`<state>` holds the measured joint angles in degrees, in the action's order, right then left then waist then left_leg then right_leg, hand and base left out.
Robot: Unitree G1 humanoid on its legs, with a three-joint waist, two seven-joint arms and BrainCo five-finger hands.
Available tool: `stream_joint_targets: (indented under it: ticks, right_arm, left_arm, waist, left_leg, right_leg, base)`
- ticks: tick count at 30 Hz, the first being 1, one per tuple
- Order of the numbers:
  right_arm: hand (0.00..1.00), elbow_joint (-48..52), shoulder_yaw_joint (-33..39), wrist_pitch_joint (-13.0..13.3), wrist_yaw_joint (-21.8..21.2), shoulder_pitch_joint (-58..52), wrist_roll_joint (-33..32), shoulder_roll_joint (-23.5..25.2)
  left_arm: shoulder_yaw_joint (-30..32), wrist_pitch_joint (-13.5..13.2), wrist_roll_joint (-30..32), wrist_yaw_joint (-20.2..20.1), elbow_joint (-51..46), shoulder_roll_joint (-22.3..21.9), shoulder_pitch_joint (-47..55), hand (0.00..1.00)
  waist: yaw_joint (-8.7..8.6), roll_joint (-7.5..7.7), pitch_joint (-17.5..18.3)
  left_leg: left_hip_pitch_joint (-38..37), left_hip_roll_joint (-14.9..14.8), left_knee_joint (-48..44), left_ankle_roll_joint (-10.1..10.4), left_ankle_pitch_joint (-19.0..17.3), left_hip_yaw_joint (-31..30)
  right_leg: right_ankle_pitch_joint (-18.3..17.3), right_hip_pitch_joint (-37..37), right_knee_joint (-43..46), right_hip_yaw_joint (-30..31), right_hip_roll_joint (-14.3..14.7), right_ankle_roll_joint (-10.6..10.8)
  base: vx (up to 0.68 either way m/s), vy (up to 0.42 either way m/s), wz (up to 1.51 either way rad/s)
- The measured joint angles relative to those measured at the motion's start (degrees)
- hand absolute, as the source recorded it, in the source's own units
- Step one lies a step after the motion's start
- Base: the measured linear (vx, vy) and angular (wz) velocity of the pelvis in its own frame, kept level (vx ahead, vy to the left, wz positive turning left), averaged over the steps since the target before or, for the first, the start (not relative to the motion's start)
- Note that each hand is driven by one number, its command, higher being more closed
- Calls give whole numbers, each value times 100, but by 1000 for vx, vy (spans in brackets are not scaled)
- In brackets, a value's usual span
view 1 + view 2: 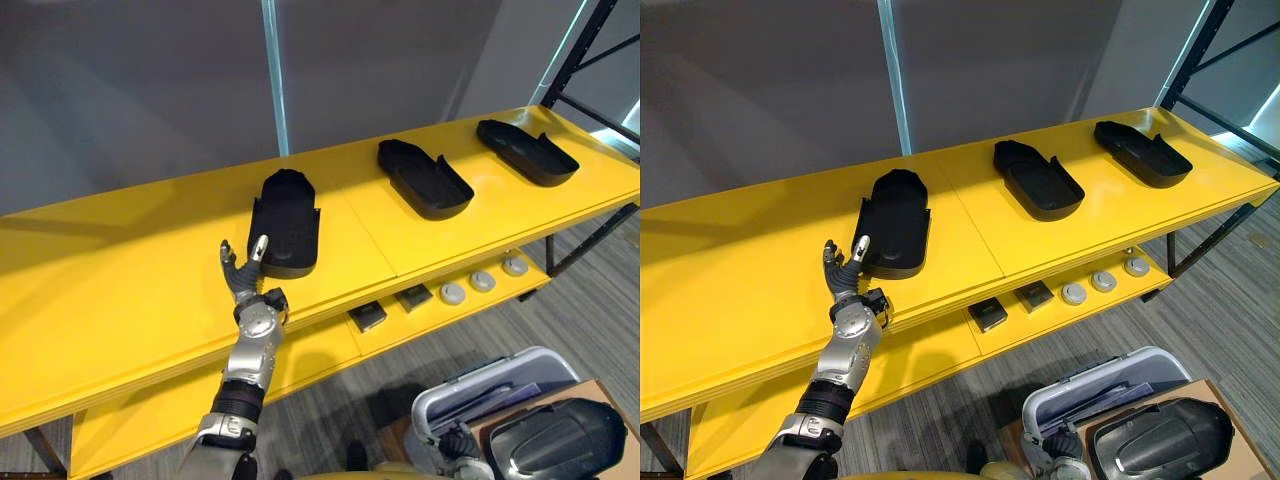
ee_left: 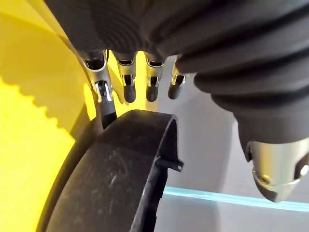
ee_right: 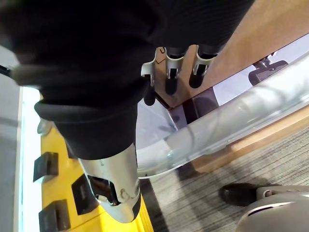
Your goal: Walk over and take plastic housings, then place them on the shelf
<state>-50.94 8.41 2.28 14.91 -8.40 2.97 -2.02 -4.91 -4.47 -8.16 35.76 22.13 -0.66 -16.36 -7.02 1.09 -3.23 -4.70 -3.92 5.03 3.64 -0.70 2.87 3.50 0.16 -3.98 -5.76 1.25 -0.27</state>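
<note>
Nearest to us, at the lower right, a glossy black moulded plastic housing (image 1: 555, 440) lies domed side up on a brown cardboard box (image 1: 600, 392), beside a pale grey plastic bin (image 1: 495, 385). Our right hand (image 3: 170, 63) hangs over the bin's rim, its fingers (image 3: 198, 72) relaxed and nearly straight, holding nothing. Further off, our left hand (image 1: 249, 291) reaches onto the top board of the yellow metal shelf (image 1: 120, 290) with its fingers (image 2: 128, 89) extended, not curled. One fingertip touches the rounded rim of the nearest of three matt black housings (image 1: 287, 222), and nothing is gripped. The other two housings (image 1: 425, 180) (image 1: 527, 152) lie well apart from it along the same board. We judge that we are in the placing step, with this housing set down and let go. The next move calls for moving the left hand further in against the shell and closing on it to adjust it, and then turning to the one on the box. Each housing on the shelf is a shallow, elongated shell lying open side up, rounded at one end, with a thin raised wall and a small notch in it. It looks light, stiff and faintly scuffed
</note>
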Motion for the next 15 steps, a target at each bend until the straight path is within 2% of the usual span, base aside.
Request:
stream_joint_targets:
  ticks: [5,12,15]
  right_arm:
    - [0,-20,2,-3,11,0,-1,-17]
    - [0,-64,4,-4,21,9,-1,-25]
    - [0,-100,8,-3,23,20,-1,-28]
  left_arm:
    - [-139,-103,0,-169,-191,-15,178,0]
    - [-200,-105,-7,-222,-262,-3,227,0]
    - [-264,-110,-13,-373,-399,39,342,0]
  waist:
    - [11,-21,17]
    - [13,-26,37]
    - [12,-25,41]
  left_leg:
    - [10,5,11,-1,1,17]
    - [8,6,13,-2,1,12]
    - [7,6,14,-2,1,-1]
  right_leg:
    - [1,-24,-6,21,2,-2]
    - [16,-18,-9,5,1,-23]
    - [17,-11,-11,-10,1,-24]
  base:
    - [0,0,-1]
    - [0,0,0]
    - [0,0,0]
